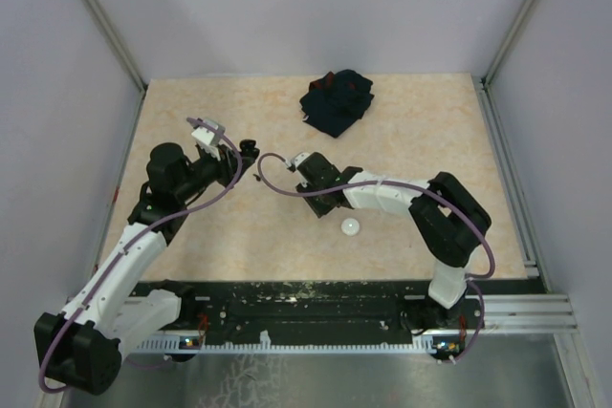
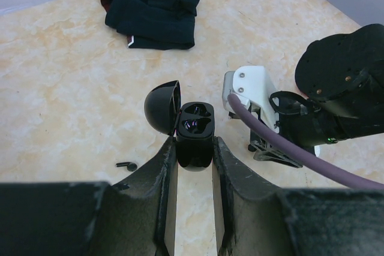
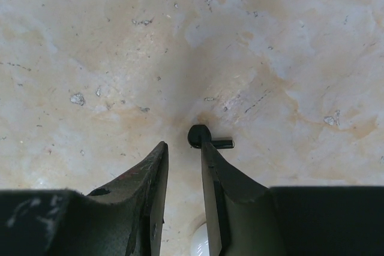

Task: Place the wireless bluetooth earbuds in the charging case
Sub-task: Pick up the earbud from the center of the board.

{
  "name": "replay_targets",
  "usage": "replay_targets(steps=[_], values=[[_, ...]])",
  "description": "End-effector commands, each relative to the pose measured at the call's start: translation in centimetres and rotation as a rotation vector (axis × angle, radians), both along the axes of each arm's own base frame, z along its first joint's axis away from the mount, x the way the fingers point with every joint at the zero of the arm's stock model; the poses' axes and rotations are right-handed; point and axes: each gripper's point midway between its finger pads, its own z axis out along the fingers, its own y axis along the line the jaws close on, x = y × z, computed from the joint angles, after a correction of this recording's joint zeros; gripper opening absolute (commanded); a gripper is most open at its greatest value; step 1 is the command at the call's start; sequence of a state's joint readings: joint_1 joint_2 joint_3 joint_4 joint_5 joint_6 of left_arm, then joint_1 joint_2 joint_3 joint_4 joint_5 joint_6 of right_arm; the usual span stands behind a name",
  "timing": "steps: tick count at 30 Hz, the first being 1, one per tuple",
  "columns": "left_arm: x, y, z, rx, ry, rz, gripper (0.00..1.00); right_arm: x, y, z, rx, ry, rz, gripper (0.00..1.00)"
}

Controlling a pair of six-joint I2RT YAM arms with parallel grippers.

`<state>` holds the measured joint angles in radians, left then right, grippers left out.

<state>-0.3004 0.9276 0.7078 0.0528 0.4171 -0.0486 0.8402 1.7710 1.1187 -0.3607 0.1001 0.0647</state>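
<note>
My left gripper (image 2: 194,149) is shut on an open black charging case (image 2: 195,125), lid (image 2: 162,108) swung to the left, both sockets showing. In the top view this gripper (image 1: 249,150) sits left of centre. A tiny black earbud (image 2: 127,165) lies on the table below the left fingers. My right gripper (image 3: 183,146) points down at the table, jaws a little apart and empty. Another black earbud (image 3: 200,136) lies at the tip of its right finger (image 3: 210,163), outside the gap. In the top view the right gripper (image 1: 321,204) is near the middle.
A dark navy cloth (image 1: 337,100) is bunched at the back centre, also in the left wrist view (image 2: 157,5). A white round puck (image 1: 351,226) lies just in front of the right gripper; its edge shows between the fingers (image 3: 198,245). The right arm's wrist (image 2: 336,94) is close to the case.
</note>
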Motion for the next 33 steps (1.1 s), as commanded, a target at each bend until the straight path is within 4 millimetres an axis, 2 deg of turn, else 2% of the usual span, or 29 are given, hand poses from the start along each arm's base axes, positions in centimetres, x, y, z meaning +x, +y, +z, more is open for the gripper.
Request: replay_targets(steps=[1,11,33], values=[[0.2,0.1,1.0,-0.012,-0.043,0.003,0.00,0.6,1.2,0.3,0.029,-0.022,-0.005,0.29],[0.1,0.2,1.2,-0.013,-0.047,0.004,0.00,1.1,1.0,-0.1,0.004,-0.039,-0.018,0.27],[0.0,0.2,1.3,-0.013,-0.055,0.005,0.00,2.0,1.2,2.8,0.062,-0.124,-0.048,0.27]])
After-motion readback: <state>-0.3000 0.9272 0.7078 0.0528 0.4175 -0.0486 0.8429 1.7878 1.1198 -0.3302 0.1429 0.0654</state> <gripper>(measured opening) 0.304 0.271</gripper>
